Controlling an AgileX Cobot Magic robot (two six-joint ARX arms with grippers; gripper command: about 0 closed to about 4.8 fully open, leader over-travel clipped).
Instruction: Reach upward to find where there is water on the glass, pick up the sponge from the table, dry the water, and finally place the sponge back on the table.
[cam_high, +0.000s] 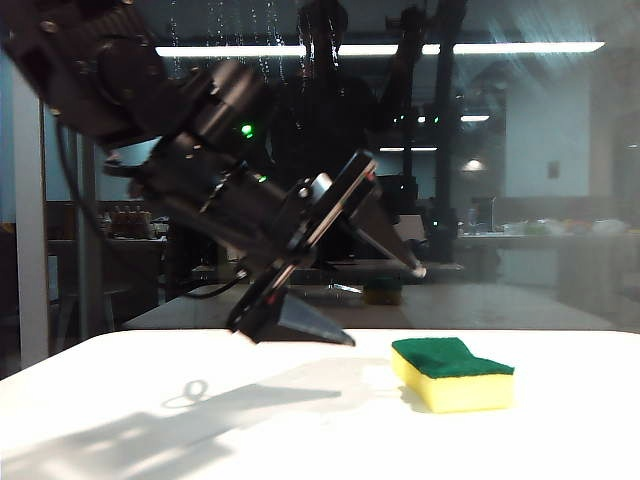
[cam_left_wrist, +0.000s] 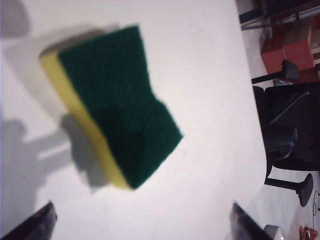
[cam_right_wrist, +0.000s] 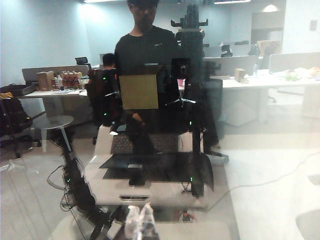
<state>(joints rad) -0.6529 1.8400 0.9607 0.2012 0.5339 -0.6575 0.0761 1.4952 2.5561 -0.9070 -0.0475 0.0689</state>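
The sponge (cam_high: 452, 372), yellow foam with a dark green top layer, lies flat on the white table (cam_high: 150, 420) at the right. My left gripper (cam_high: 385, 306) slants down toward it from the left, open, with the sponge just beyond its tips. In the left wrist view the sponge (cam_left_wrist: 115, 105) lies ahead of the wide-apart fingertips (cam_left_wrist: 42, 222), untouched by my left gripper (cam_left_wrist: 142, 225). Faint pale streaks of water (cam_high: 262, 55) run down the top of the dark glass (cam_high: 540, 150). My right gripper (cam_right_wrist: 140, 222) faces the glass (cam_right_wrist: 260, 150), its pale fingers together and empty.
Grey frame bars (cam_high: 30, 220) stand at the left of the pane. The table (cam_left_wrist: 210, 100) ends at an edge close beyond the sponge, with dark chairs (cam_left_wrist: 290, 125) and red-brown boxes (cam_left_wrist: 290, 50) on the floor past it.
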